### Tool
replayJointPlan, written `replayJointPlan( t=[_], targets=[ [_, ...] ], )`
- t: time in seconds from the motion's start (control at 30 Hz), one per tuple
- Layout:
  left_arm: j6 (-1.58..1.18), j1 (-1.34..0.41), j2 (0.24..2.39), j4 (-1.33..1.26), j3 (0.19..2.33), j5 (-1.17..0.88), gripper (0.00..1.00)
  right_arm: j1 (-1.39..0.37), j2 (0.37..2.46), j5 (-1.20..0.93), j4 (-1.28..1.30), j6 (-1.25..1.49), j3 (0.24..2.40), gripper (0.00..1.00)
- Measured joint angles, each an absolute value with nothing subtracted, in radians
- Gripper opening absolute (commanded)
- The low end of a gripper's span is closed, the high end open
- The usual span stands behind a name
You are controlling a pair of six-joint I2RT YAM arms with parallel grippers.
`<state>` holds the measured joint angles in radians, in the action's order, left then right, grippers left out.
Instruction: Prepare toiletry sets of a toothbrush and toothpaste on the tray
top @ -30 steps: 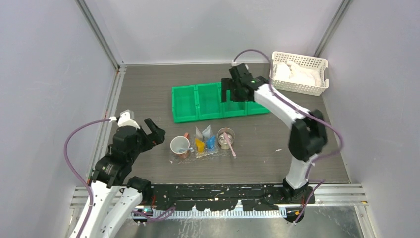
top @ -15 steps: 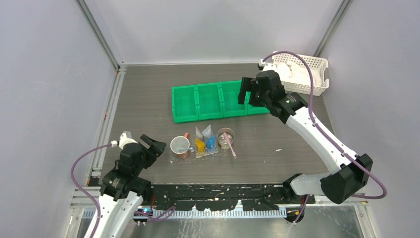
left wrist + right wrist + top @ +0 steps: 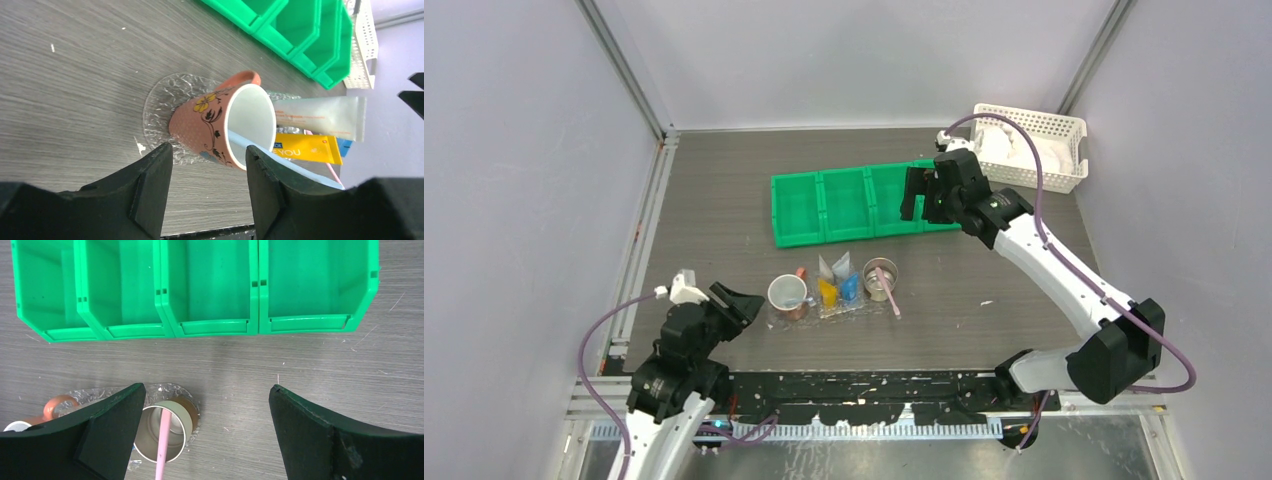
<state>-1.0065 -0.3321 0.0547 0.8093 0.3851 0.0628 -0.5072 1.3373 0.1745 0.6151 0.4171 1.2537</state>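
**Toothpaste on the tray – which of my arms had the better line?**

All the task stuff sat on the tray (image 3: 159, 102): a flowered orange mug (image 3: 200, 125) at the tray's left end, a silver cup (image 3: 177, 427) at its right end, and the toothpaste tubes (image 3: 306, 148) packed side by side between them, white, yellow and blue. A pale toothbrush (image 3: 287, 162) poked out of the mug, and a pink toothbrush (image 3: 162, 450) leaned out of the cup toward the tray's near edge.

My left gripper (image 3: 209, 150) hung just off the tray's left end, fingers partway spread with nothing between them, and the mug lay dead ahead through the gap. The tubes stood past the mug on that same line, long axes pointing up from the tray like the mug's.

My right gripper (image 3: 206, 386) was up behind the tray's right end, fingers spread wide, also holding nothing, looking down at the cup and the green bin (image 3: 210, 285) beyond the tray's far side. Every bin pocket I could see looked bare.

My guess: if a tube needed shifting, left was nearer but the mug blocked it; right had the cleaner drop from above, and would want its fingers turned to the tube's flat sides.
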Motion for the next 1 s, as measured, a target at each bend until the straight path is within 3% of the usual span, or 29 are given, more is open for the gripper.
replayJointPlan(
  t=[0.37, 0.73, 1.0],
  targets=[
    [-0.862, -0.332, 0.050, 0.757, 0.431, -0.013, 0.56, -0.501, 1.360, 0.136, 0.594, 0.418, 1.226, 1.00],
    [-0.582, -0.332, 0.352, 0.678, 0.833, -0.049, 0.58, -0.485, 1.377, 0.101, 0.571, 0.421, 1.219, 1.00],
    [-0.442, -0.332, 0.567, 0.688, 0.930, -0.082, 0.59, -0.468, 1.380, 0.088, 0.567, 0.422, 1.217, 1.00]
  ],
)
